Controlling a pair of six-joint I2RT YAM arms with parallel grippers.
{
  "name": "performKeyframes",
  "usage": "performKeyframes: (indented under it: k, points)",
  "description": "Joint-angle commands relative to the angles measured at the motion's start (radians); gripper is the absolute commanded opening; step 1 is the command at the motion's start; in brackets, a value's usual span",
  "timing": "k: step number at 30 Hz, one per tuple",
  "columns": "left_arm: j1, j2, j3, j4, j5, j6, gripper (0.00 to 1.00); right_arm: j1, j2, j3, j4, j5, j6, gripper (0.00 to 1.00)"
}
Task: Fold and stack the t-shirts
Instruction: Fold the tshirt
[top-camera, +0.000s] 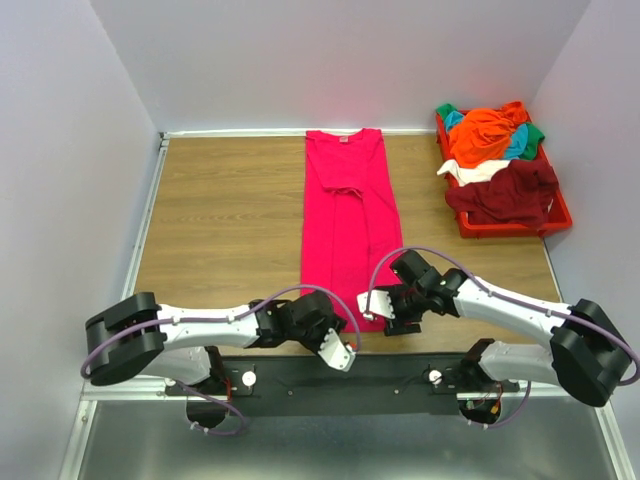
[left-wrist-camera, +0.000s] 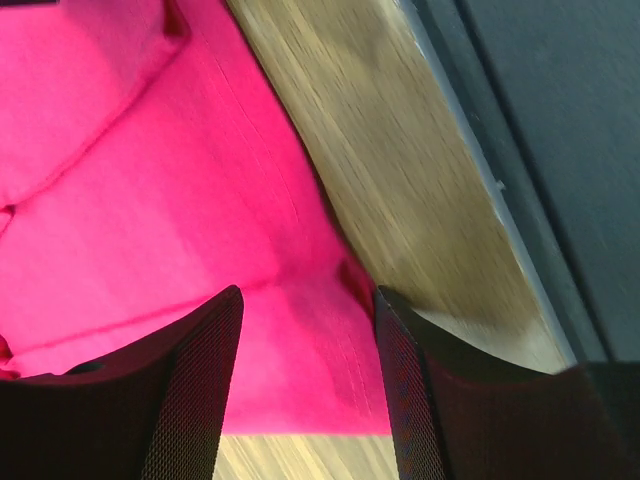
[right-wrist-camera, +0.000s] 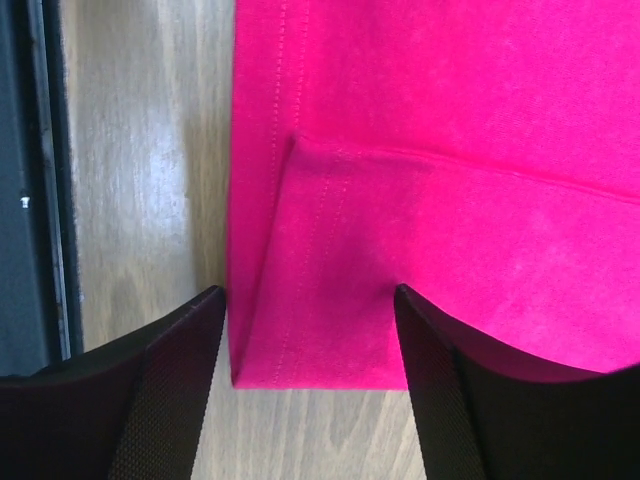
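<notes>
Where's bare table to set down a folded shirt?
Bare table left of the pink t-shirt, out to the side rail; a narrower strip between it and the red bin. Crowded near the left hand and right hand.

Parted jaws frame a folded corner of the magenta t-shirt (right-wrist-camera: 430, 150).

We see a wooden tabletop (top-camera: 220, 220) with plain pale walls (top-camera: 330, 60) left, far and right. A dark strip (top-camera: 380, 375) edges its near side.
</notes>
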Motion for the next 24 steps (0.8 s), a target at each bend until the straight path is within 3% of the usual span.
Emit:
performKeyframes:
  k: [1,3,4,8,11,18,24]
  points:
    - [-0.005,0.075,0.015,-0.052,0.035,-0.013,0.64,0.010,-0.002,-0.011,0.036,0.067,0.006,0.73]
    - [-0.006,0.081,0.017,-0.046,0.037,-0.027,0.59,0.008,-0.024,-0.019,0.036,0.078,0.009,0.67]
    - [-0.005,0.081,0.017,-0.046,0.040,-0.030,0.47,0.010,-0.030,-0.022,0.036,0.081,0.009,0.59]
    - [-0.005,0.063,0.005,-0.031,0.026,-0.044,0.19,0.010,-0.042,-0.022,0.035,0.091,0.017,0.45]
    - [-0.005,0.034,0.000,-0.041,0.015,-0.041,0.10,0.010,-0.047,-0.022,0.035,0.092,0.017,0.36]
    - [-0.005,-0.074,-0.037,-0.041,-0.002,-0.022,0.00,0.010,-0.047,-0.011,0.035,0.084,0.025,0.04]
    - [-0.005,-0.111,-0.034,-0.034,-0.008,-0.027,0.00,0.010,-0.056,0.005,0.030,0.083,0.051,0.01]
